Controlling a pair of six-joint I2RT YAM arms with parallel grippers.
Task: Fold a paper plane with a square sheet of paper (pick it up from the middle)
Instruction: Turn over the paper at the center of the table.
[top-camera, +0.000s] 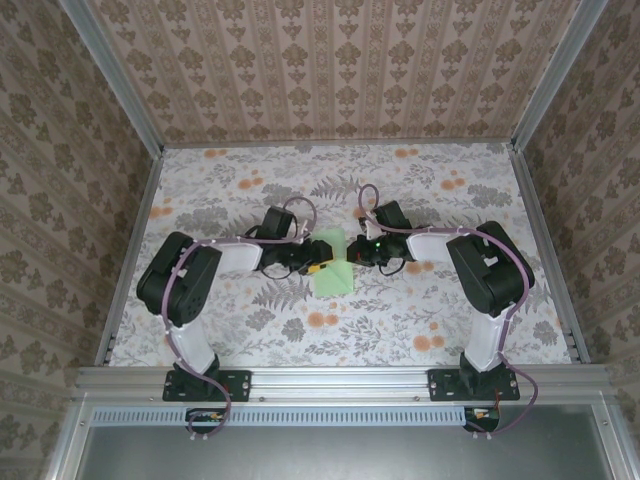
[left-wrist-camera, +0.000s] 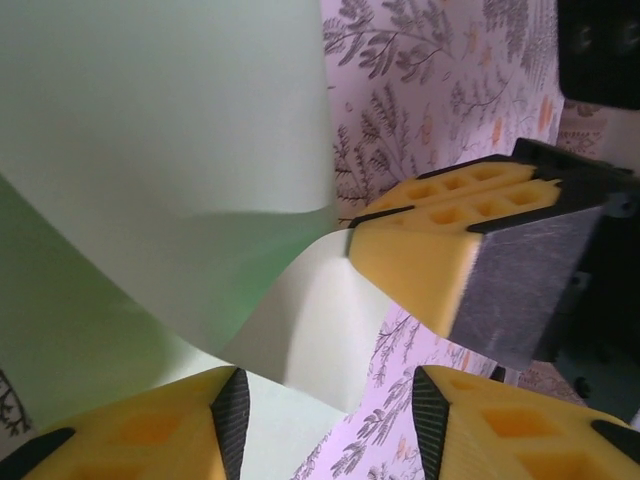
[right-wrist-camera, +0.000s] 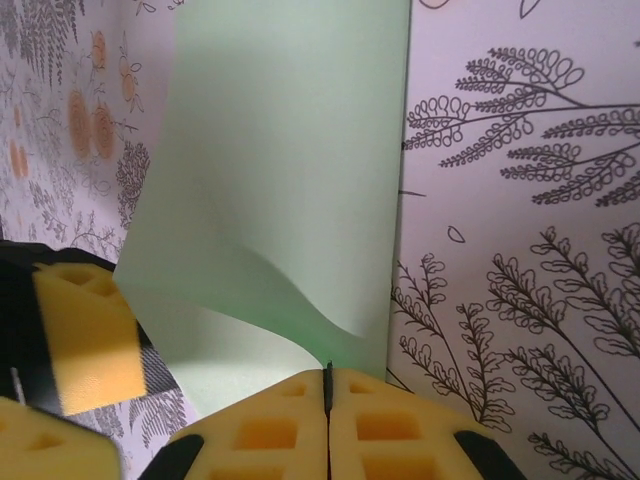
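Axis: the sheet of paper (top-camera: 335, 280) is laid near-to-far.
Look: pale green, unmarked, bowed upward.
Right gripper (right-wrist-camera: 328, 385): clamped on its edge.
Left gripper (left-wrist-camera: 325, 425): jaws held apart.

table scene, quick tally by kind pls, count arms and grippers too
robot arms: 2 (left arm, right arm)
grippers: 2 (left gripper, right gripper)
sheet of paper, pale green: 1
tablecloth, floral: 1
total: 6
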